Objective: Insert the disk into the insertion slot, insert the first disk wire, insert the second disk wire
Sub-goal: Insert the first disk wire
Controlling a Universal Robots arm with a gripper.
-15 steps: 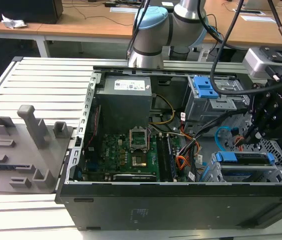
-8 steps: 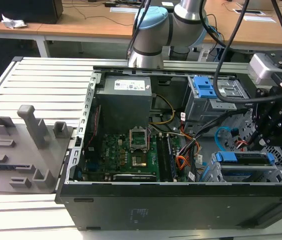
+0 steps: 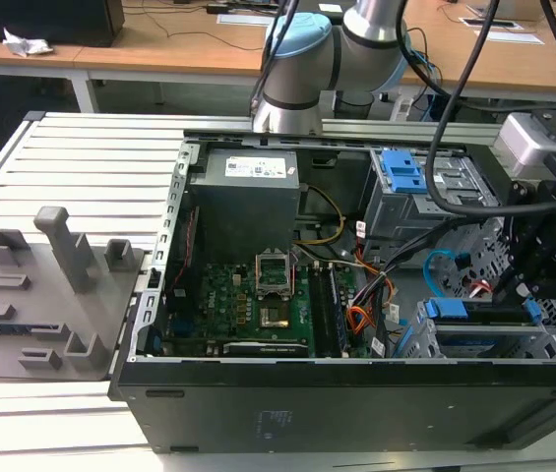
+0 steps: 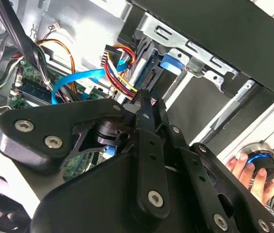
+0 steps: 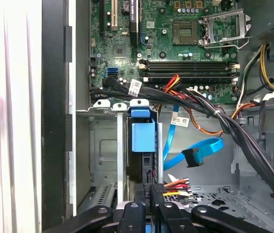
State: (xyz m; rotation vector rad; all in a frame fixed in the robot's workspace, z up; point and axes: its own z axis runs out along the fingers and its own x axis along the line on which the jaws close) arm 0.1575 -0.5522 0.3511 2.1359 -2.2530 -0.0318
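No legible text. White label [image 3: 255,167] on power supply [image 3: 248,216], white tag [image 5: 135,88] on black cable [image 5: 118,86]: print unreadable.

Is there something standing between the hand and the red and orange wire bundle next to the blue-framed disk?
Nothing visible does. In the first wrist view the hand is right at the first disk wire, by the end of the disk. The second disk wire loops apart from both.

The disk [image 5: 142,137] is seen edge-on in the insertion slot [image 5: 103,141], so its label is hidden. In the exterior view the gripper [image 3: 528,265] is cut off at the 3 o'clock edge. The plug end of the first disk wire [image 5: 179,184] is partly masked by the gripper in the first wrist view.
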